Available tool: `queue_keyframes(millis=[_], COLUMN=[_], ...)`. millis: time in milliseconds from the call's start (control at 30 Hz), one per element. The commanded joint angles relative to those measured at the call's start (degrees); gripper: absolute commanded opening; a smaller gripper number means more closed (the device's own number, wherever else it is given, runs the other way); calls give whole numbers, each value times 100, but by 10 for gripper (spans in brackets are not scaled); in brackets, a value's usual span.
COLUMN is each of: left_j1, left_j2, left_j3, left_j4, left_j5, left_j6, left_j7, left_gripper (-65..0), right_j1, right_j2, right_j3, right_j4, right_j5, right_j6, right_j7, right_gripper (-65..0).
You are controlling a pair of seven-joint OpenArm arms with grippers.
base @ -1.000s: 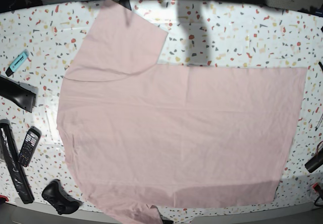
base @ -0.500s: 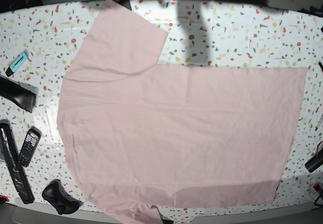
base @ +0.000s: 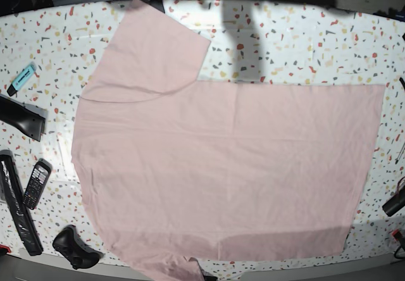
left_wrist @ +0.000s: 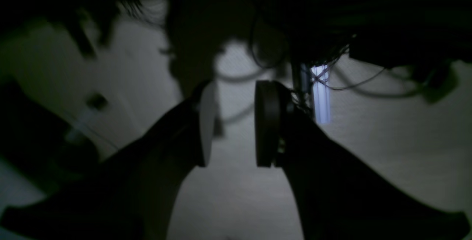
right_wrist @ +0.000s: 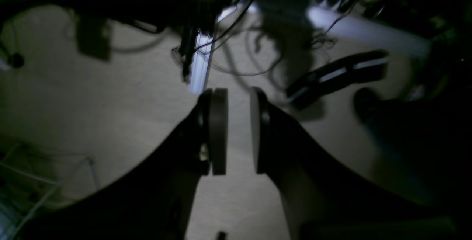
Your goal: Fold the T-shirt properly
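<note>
T-shirt lies flat, plain side up, across the terrazzo table, one sleeve toward its far edge. Looks light, limp and slippery, so pinch at hem corners or sleeve edge. Left gripper and right gripper both have jaws apart, holding nothing, off the table.

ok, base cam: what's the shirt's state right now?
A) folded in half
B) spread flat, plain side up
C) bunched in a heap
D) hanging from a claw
B: the T-shirt lies spread flat on the speckled table, plain pink side up with one sleeve laid out toward the far edge, and no claw shows in the base view.
</note>
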Motion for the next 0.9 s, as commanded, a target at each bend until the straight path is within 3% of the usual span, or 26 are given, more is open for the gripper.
queue_keyframes(millis=[0,200,367,500,667,767,867], left_j1=[120,109,-282,-872,-1427,-1644,-2083], left_j2=[-164,-966,-1698,-2203,-2719,-3021,-3202], left_j3=[-42,-39,-39,-39,26,319,894], left_j4=[302,1484,2090,2031,1565,1132,597], left_j5=[149,1121,1790,1825,1823,1941,2533], left_j6=[17,37,37,35,-35,-31,2], left_j7=[-2,184,179,-122,-688,-732,-841], left_gripper=[-474,-474,-474,-473,-421,-417,-417], right_j1=[-129,-164,-52,232,522,597,732], right_j2=[120,459,498,496,402,238,181], right_j3=[179,1228,2175,2625,2669,2669,2669], right_j4=[350,1617,2094,2094,2094,2094,2094], right_j5=[13,11,13,-9,-15,-313,-549], right_j6=[24,299,522,531,586,715,833], right_j7=[-57,-431,-428,-411,-413,-409,-411], right_gripper=[-540,-540,-540,-540,-537,-437,-333])
